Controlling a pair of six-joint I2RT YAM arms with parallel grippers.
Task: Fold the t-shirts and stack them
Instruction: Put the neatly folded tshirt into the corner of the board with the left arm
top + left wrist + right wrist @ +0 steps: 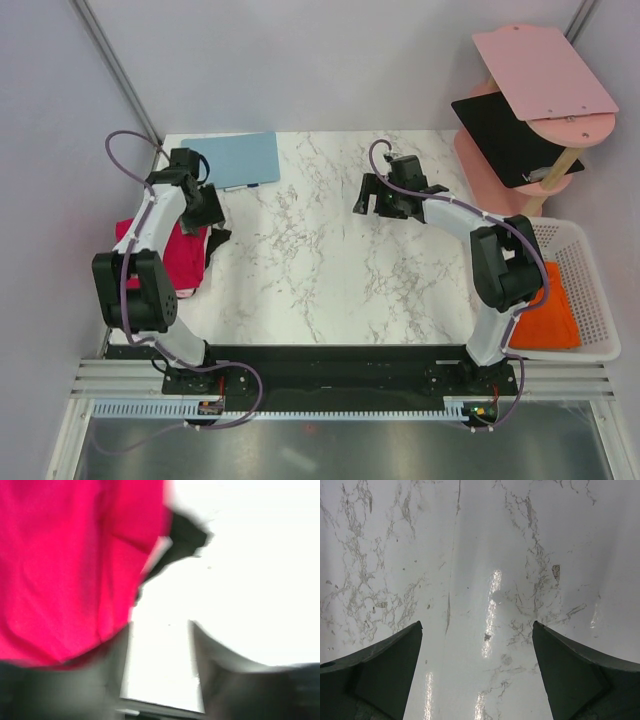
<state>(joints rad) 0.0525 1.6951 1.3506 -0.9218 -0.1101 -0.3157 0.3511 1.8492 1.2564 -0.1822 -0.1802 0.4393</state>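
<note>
jaws of the left gripper (160,627) stand apart, with only bright table between the fingers and no cloth in them, though this wrist view is blurred. the crimson t-shirt (65,570) lies just beside the gripper, at the left edge of the table (320,280). jaws of the right gripper (477,625) are wide apart over bare marble, well apart from any shirt. to do this step well, the left arm should probably lift straight up, so that no finger drags the cloth. a dark piece (187,532) lies at the shirt's edge; what it is cannot be told. the orange t-shirt (555,315) waits in the white basket (590,260) at the right. the light-blue board (240,158) lies near, behind the left gripper, and could stand in its way.
</note>
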